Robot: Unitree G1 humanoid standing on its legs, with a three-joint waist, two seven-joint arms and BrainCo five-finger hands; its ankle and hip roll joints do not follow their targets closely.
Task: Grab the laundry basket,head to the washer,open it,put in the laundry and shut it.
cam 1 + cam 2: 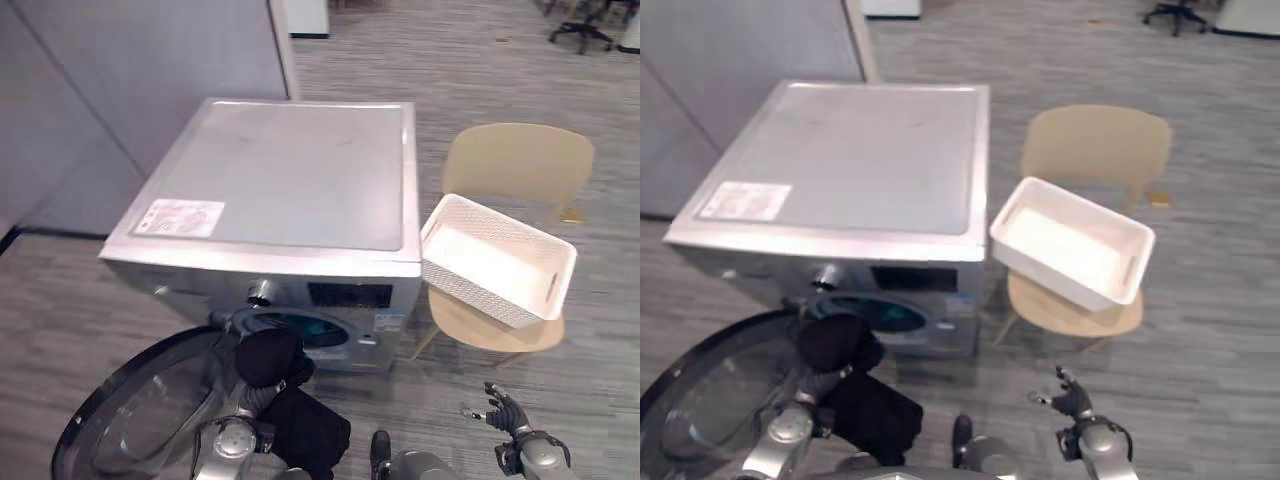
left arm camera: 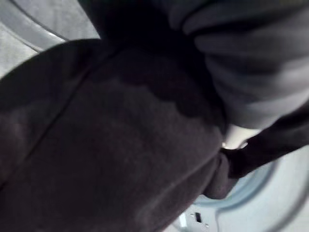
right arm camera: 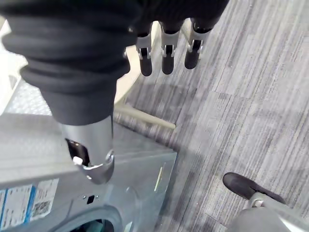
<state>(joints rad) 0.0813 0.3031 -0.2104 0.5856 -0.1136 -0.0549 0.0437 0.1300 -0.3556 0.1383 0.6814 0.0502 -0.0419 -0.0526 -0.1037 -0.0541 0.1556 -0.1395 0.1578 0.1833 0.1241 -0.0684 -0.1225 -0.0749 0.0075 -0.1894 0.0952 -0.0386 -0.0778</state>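
The silver washer (image 1: 290,180) stands in front of me with its round glass door (image 1: 140,410) swung open to my lower left. My left hand (image 1: 262,392) is just in front of the drum opening (image 1: 310,328). It is shut on a bunched black garment (image 1: 310,430), part of which hangs below it. In the left wrist view the dark cloth (image 2: 111,145) covers the fingers. The white laundry basket (image 1: 470,290) sits tilted on a tan chair (image 1: 520,160) right of the washer. My right hand (image 1: 505,410) hangs open and holds nothing, low at the right, its fingers (image 3: 166,60) straight above the floor.
A grey partition wall (image 1: 130,60) runs behind the washer on the left. A black office chair (image 1: 580,30) stands far back on the right. Grey carpet (image 1: 600,350) lies around the tan chair and in front of the washer.
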